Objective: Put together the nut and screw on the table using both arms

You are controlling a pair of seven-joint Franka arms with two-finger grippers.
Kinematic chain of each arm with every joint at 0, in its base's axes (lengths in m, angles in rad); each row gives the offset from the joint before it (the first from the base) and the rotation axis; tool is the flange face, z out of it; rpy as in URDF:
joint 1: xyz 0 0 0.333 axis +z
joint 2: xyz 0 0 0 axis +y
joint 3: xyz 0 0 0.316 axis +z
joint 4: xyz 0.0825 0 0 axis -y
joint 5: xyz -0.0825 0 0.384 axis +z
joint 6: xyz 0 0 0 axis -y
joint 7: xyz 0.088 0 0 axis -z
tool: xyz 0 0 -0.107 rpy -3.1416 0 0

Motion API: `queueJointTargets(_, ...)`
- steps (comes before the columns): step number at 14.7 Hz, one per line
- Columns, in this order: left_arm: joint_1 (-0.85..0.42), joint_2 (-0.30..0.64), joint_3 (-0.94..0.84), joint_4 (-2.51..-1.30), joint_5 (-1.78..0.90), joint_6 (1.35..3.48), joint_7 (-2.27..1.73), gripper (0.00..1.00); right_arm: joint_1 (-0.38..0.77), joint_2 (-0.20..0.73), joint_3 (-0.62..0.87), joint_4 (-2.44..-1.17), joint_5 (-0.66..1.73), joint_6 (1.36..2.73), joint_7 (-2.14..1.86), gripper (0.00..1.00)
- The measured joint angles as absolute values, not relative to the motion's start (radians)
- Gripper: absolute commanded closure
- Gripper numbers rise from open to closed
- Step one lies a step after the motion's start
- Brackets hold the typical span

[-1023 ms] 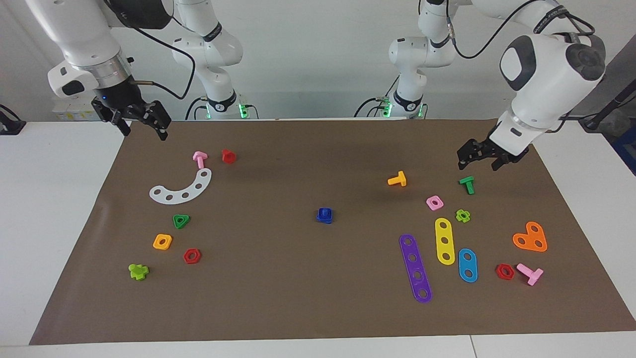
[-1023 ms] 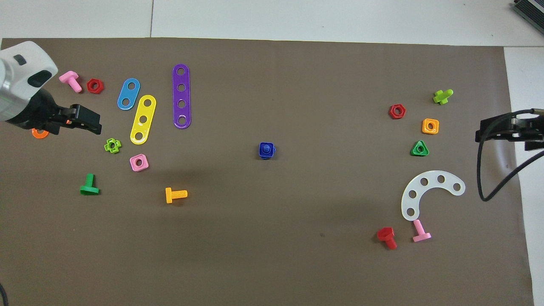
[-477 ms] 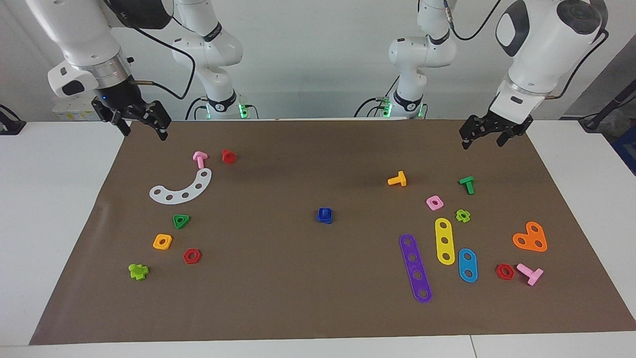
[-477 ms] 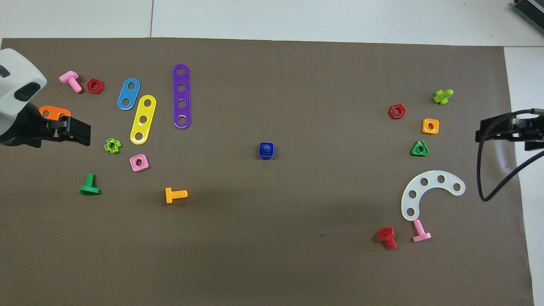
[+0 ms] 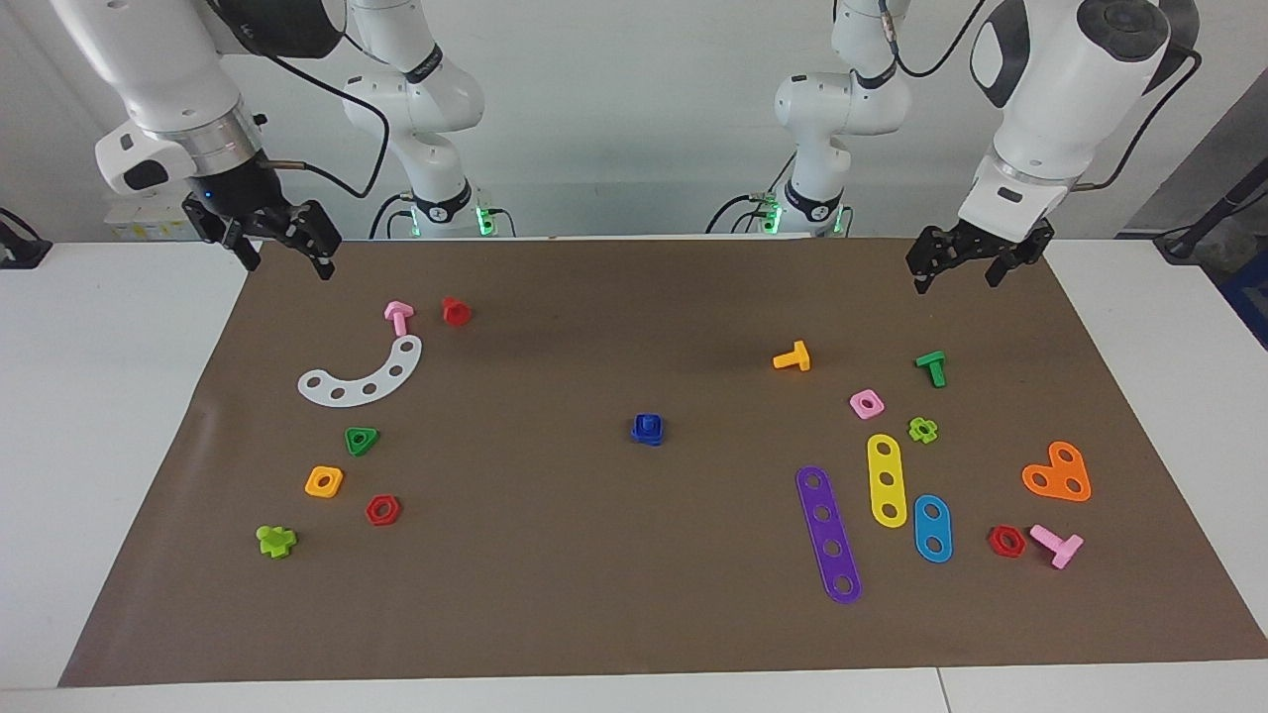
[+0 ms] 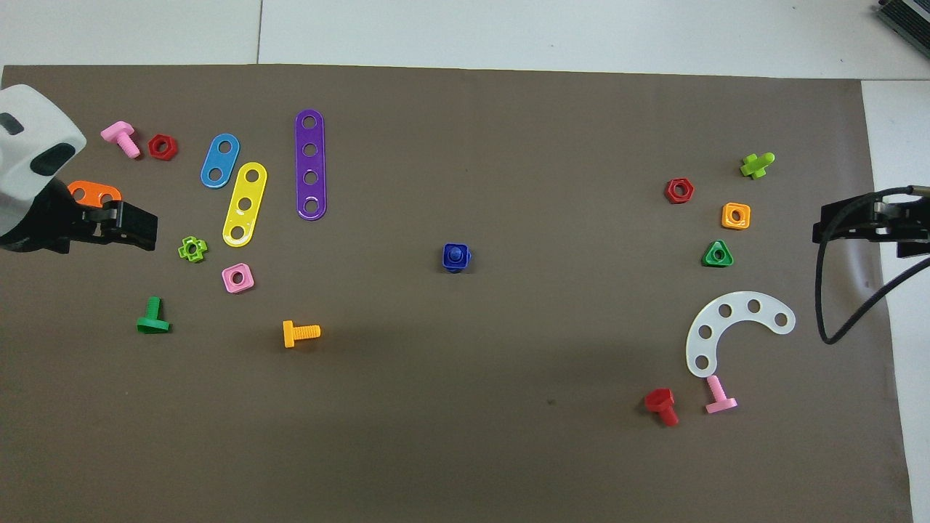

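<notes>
The dark-blue square nut (image 5: 647,425) (image 6: 447,251) sits on the dark-blue screw (image 5: 647,440) (image 6: 455,254) in the middle of the brown mat (image 5: 594,555) on the table. The screw's stem pokes up through the nut's hole. Its triangular head is mostly hidden beneath. My left gripper (image 5: 956,277) (image 6: 145,225) is open and empty, up over the mat at the left arm's end, beside the orange heart plate (image 6: 91,192). My right gripper (image 5: 287,265) (image 6: 825,224) is open and empty, up over the mat's edge at the right arm's end.
Toward the left arm's end lie an orange bolt (image 5: 792,356), green bolt (image 5: 931,367), pink nut (image 5: 866,403) and purple (image 5: 828,535), yellow and blue strips. Toward the right arm's end lie a white arc (image 5: 363,376), green triangular nut (image 5: 361,440) and orange-yellow nut (image 5: 324,481).
My left gripper has risen and drawn back toward the mat's robot-side edge. The right arm and the blue nut and screw have not moved.
</notes>
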State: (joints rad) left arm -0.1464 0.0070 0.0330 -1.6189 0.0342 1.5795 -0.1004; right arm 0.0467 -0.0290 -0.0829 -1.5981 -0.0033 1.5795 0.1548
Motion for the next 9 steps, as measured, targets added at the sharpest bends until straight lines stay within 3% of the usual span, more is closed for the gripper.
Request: queueJointTargets(9, -0.105, 0.004, 0.041, -1.619, -0.015, 1.596, -0.044, 0.00, 0.047, -0.029, -0.083, -1.598, -0.003, 1.579, 0.155, 0.00)
